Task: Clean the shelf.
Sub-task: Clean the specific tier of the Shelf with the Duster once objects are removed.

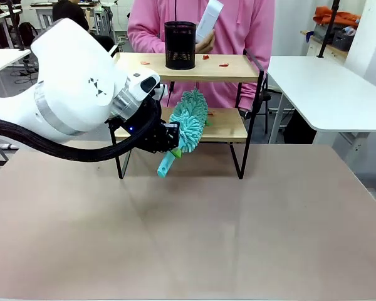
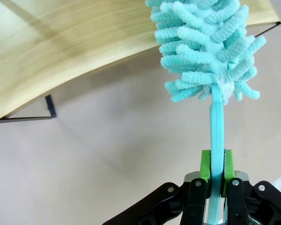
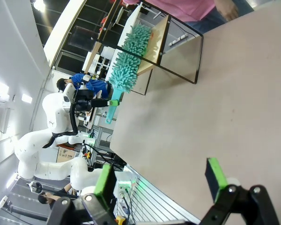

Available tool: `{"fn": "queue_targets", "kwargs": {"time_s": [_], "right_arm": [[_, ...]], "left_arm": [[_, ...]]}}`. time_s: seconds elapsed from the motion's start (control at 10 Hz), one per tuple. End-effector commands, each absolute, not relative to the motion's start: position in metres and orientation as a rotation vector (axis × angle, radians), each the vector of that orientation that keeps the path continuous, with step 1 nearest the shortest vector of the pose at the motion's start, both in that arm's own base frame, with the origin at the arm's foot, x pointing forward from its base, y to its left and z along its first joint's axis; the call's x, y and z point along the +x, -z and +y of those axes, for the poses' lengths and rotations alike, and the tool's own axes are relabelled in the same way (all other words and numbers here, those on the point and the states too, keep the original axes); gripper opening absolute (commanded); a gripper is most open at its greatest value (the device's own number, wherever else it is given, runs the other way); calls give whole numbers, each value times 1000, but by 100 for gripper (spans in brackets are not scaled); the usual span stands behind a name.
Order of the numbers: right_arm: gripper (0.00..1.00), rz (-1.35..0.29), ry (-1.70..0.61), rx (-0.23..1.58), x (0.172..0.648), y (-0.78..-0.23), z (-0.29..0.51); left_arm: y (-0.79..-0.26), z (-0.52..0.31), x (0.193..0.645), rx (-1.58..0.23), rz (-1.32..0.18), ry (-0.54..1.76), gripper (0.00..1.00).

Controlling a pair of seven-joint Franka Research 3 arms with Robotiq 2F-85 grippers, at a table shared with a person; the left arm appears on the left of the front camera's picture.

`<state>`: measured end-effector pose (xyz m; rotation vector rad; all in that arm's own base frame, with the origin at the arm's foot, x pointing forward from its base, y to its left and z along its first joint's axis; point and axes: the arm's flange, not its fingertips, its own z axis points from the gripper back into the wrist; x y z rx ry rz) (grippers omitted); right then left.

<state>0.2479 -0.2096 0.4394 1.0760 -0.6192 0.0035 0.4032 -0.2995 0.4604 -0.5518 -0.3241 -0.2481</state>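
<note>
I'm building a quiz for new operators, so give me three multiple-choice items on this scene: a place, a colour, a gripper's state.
1. Where does the black mesh cup stand? A) on the floor B) on the shelf's top board C) on its lower board
2. What colour is the duster? A) yellow B) red C) teal
3. How is the right gripper? A) open, empty B) shut on the duster C) shut on the cup
Answers: 1 B, it stands on the top board; 2 C, its fluffy head is teal; 3 A, its green pads stand wide apart, nothing between.
</note>
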Motion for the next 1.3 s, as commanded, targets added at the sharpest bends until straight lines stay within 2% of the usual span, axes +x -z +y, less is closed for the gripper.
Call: {"fn": "queue_targets", "kwargs": {"time_s": [0.0,0.4,0.6,1.0,1.2], "right_arm": [[100,-650,-23,1082,251,-441,-210],[100,-650,-23,1082,251,-441,-210],[100,-650,-23,1082,251,-441,-210],[100,-650,-23,1082,251,-441,-210],[100,-650,-23,1082,251,-441,-210]], "left_arm": [[-467,-305,400,-582,-281,332,12],[-463,-302,391,-540,-172,578,12],[-470,-292,391,-613,-166,649,12],[-471,-245,387,-520,-36,771,12],[-479,-218,378,-582,-7,791,12]]}}
